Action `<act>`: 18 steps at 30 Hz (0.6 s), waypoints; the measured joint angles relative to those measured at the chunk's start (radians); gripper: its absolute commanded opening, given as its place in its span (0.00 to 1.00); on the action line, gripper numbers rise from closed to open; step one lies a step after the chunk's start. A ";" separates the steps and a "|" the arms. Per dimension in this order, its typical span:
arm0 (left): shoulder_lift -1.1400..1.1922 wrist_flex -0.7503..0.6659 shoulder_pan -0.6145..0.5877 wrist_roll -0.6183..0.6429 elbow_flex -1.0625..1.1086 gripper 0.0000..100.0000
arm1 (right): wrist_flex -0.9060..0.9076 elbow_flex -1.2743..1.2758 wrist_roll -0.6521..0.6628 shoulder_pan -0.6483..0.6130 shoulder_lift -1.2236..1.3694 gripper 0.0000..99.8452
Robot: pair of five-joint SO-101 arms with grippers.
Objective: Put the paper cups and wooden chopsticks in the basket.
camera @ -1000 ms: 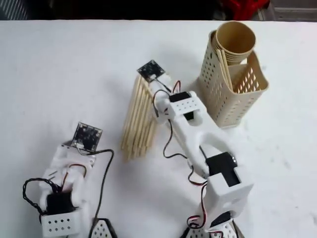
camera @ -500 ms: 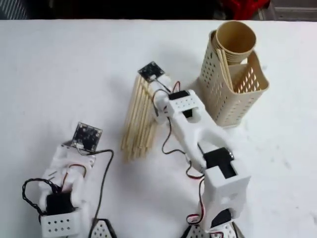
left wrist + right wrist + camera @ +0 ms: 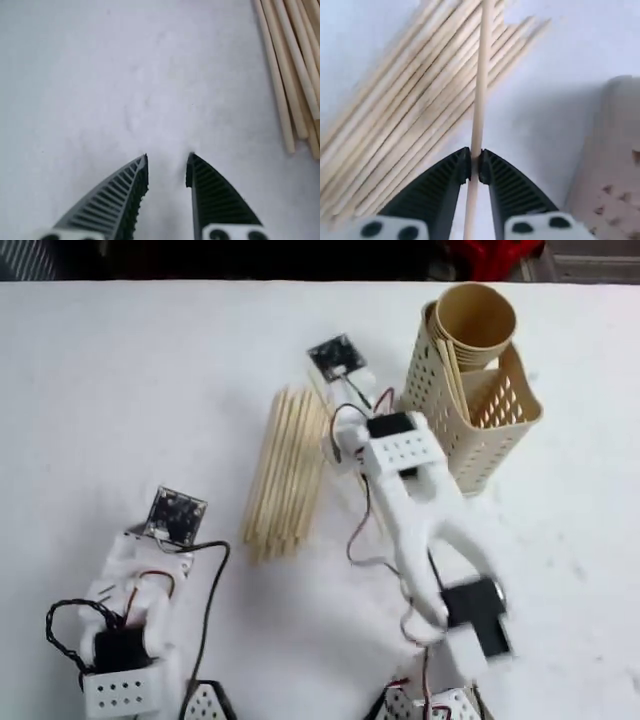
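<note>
Right wrist view: right gripper [image 3: 474,165] is clamped on a single chopstick [image 3: 482,75], jaws closed down to the stick's width. It's gripped partway along, and the long end runs out ahead of the fingertips. The stick crosses the chopstick pile [image 3: 410,115] at an angle, so it isn't lined up with the others. The basket [image 3: 615,165] wall sits just off to one side of the gripper.

High view: the right arm [image 3: 410,490] is stretched out between the chopstick pile [image 3: 290,470] and the basket [image 3: 440,430], with its wrist near the pile's far end. The pile lies flat on the white table [image 3: 120,370], sticks roughly parallel. The basket stands at the far right with stacked paper cups [image 3: 478,315] in one compartment and a few sticks [image 3: 447,350] leaning just beside them.

The left arm [image 3: 140,610] is folded back at the near left corner, well apart from the pile.

Left wrist view: left gripper [image 3: 167,170] is a small gap open, holding nothing, over bare table. Some pile ends [image 3: 292,100] show off to the side.
</note>
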 measured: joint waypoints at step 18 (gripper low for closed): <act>0.000 0.000 0.000 0.000 0.000 0.14 | -0.140 0.035 -0.107 0.327 -0.916 0.02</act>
